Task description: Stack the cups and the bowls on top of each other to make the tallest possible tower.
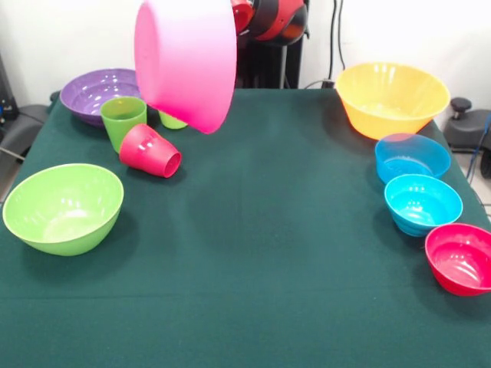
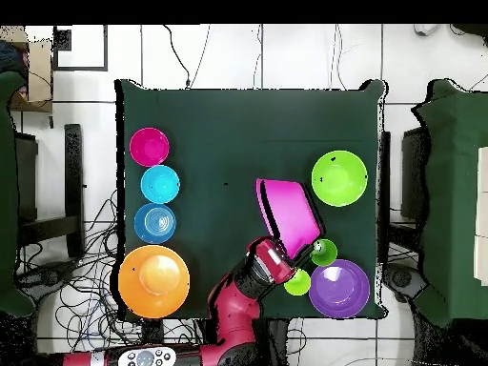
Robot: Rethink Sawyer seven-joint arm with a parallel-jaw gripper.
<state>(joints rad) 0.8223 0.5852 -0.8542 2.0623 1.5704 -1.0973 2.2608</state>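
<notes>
Showing arm (image 2: 246,295) overhead; pink bowl (image 1: 186,61) hides it frontally.

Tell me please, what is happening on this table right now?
The red robot arm holds the large pink bowl tilted in the air, above the table's far side in the front view. The end effector itself is hidden behind the bowl. Nothing is stacked yet: the orange bowl, the purple bowl and the red cup, lying on its side, sit separately.
</notes>
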